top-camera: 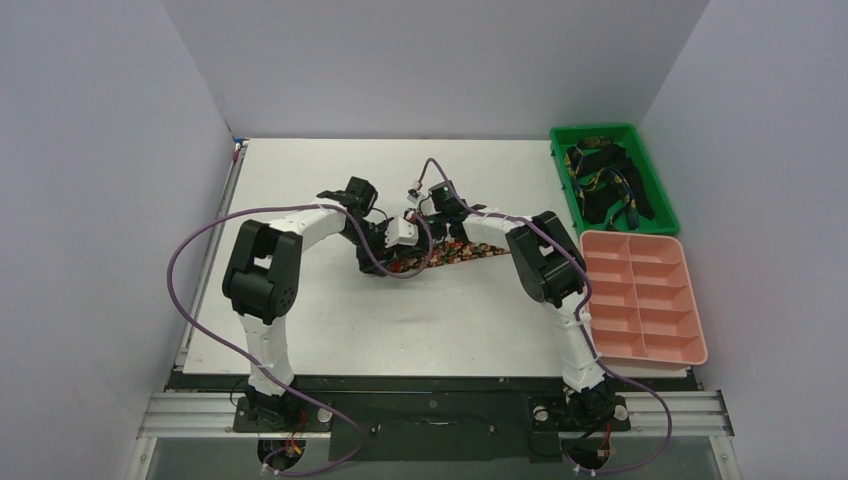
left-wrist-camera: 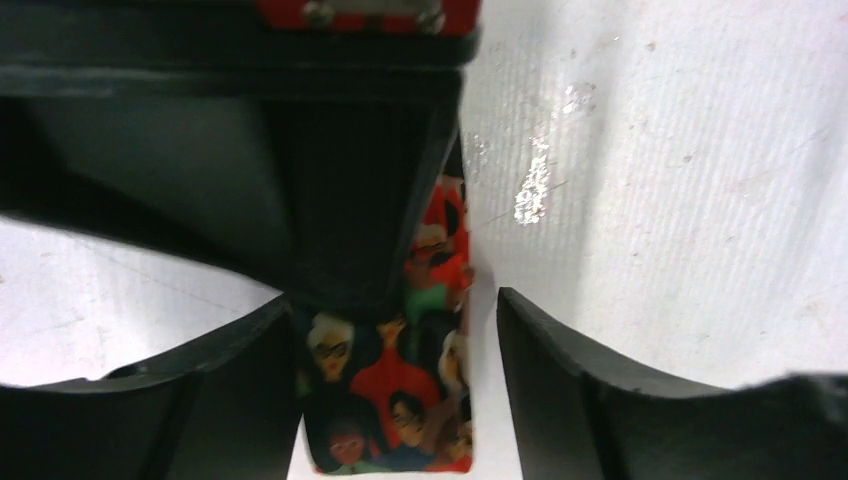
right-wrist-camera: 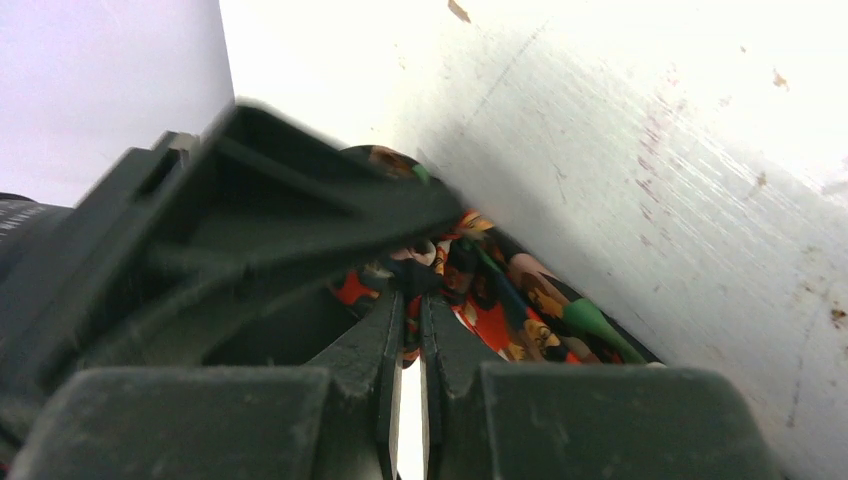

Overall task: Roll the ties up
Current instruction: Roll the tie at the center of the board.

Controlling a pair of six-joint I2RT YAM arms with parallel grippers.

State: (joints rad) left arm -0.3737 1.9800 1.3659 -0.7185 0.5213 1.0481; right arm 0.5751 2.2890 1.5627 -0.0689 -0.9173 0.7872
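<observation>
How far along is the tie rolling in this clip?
Done: nothing visibly; the pink plastic compartment tray is empty. In hand: the red-orange printed fabric tie lies stretched out on the white table, with the right gripper pinching it and the left gripper open astride it. Remaining: rolling this one, then the dark patterned ties heaped in the green plastic bin.

A green bin (top-camera: 592,129) stands at the far right of the white table (top-camera: 300,180). A pink tray (top-camera: 645,297) divided into compartments sits just in front of it. Plain white walls (top-camera: 430,60) enclose the table, and an aluminium rail (top-camera: 190,412) runs along its near edge.
</observation>
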